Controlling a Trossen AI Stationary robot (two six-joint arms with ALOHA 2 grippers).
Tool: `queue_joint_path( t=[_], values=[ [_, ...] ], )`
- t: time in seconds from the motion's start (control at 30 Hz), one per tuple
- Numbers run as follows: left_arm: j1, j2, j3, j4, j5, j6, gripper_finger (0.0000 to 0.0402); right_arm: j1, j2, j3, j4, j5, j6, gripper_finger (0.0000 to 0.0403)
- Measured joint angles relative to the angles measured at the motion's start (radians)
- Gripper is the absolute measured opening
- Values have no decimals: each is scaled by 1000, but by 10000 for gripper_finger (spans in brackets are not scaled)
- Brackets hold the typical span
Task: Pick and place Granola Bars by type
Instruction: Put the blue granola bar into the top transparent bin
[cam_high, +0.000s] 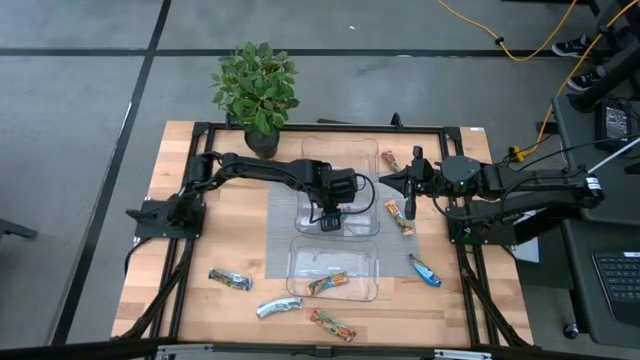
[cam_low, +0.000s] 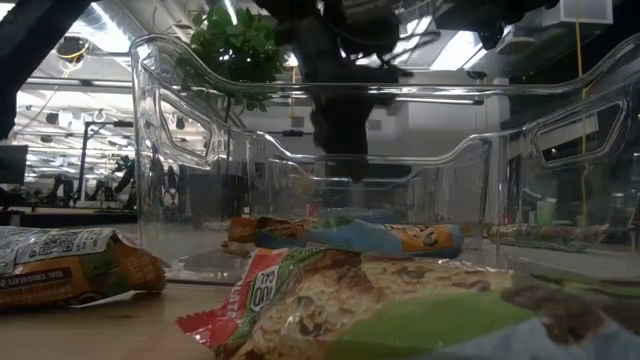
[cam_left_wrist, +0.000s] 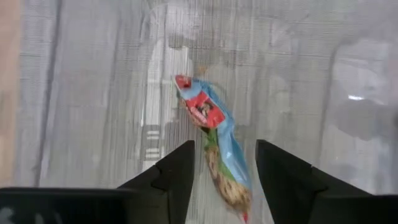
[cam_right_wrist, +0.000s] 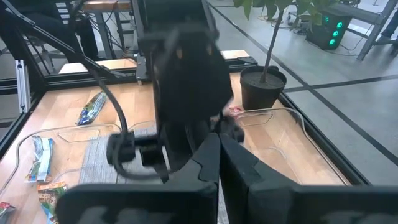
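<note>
Left claw (cam_left_wrist: 224, 163) hangs over the middle clear tray (cam_high: 338, 207) with its fingers parted, a red-and-blue bar (cam_left_wrist: 214, 146) lying loose between them on the tray floor. Right claw (cam_high: 383, 180) is closed on nothing and hovers beside that tray's right edge. A potted plant (cam_high: 257, 90) stands at the counter's (cam_high: 190, 300) far edge, to the left of the far tray (cam_high: 345, 155). The near tray (cam_high: 335, 268) holds one orange-gold bar (cam_high: 327, 283). Other shiny wrapped bars lie on the wood: two right of the trays (cam_high: 400, 216), a blue one (cam_high: 425, 270) near the right edge, three along the near left (cam_high: 230, 280).
</note>
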Motion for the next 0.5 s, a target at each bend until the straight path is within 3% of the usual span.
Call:
queue_joint_path(
  t=[0.5],
  values=[
    [-13, -249, 0, -109, -33, -10, 164, 0, 0, 0, 0, 0, 0, 8]
  ],
)
